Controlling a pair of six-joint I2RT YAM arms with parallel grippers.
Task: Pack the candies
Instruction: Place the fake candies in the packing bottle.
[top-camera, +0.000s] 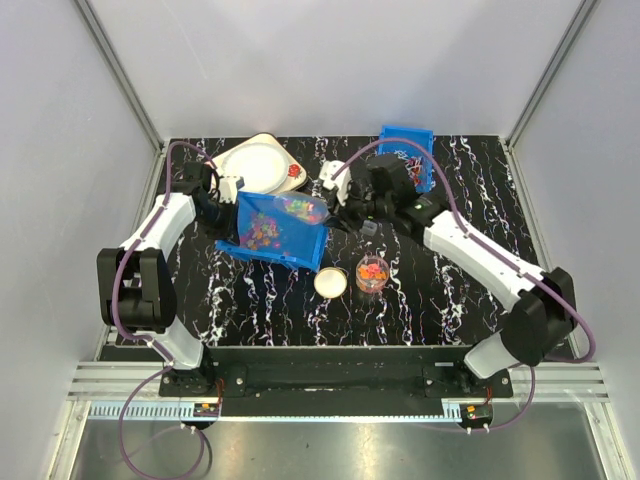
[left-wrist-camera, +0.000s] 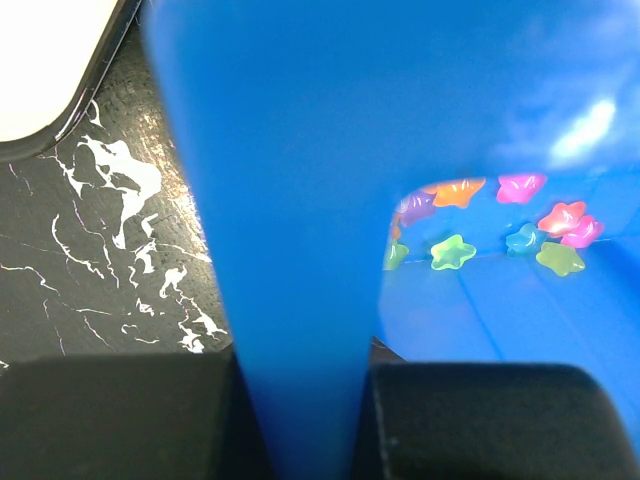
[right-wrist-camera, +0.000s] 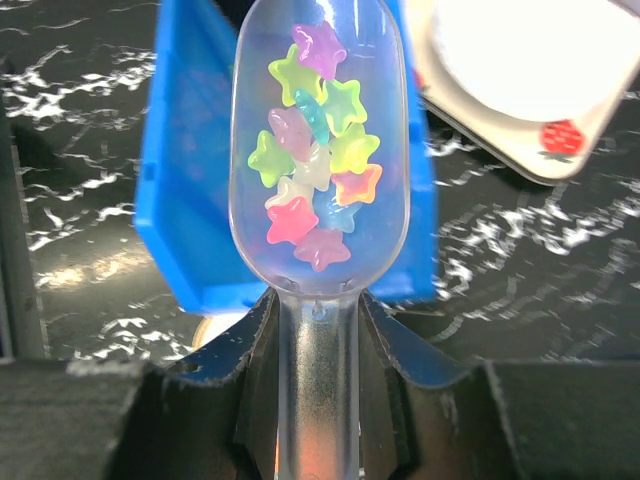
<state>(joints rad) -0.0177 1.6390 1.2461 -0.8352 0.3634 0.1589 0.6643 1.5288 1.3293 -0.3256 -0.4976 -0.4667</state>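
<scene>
Clear scoop (right-wrist-camera: 318, 150): clamped by its handle between the fingers of the right gripper (right-wrist-camera: 318, 325); its load of star-shaped candies (right-wrist-camera: 312, 180) is resolved only in the right wrist view.
Blue bin (left-wrist-camera: 290, 200): its wall is pinched by the left gripper (left-wrist-camera: 305, 425), jaws almost together; more candies are seen inside.
Overhead view: the bin is shown tilted, centre left, with the scoop at its far right corner; a candy-filled cup (top-camera: 372, 273) and a white lid (top-camera: 330, 283) are seen nearer.

Centre: candies (top-camera: 265, 232) in bin (top-camera: 275, 257); scoop (right-wrist-camera: 318, 150) over its right end. White plate behind. Lid (top-camera: 330, 283), then cup (top-camera: 372, 273) to its right, in front; cup probably holds candies.
</scene>
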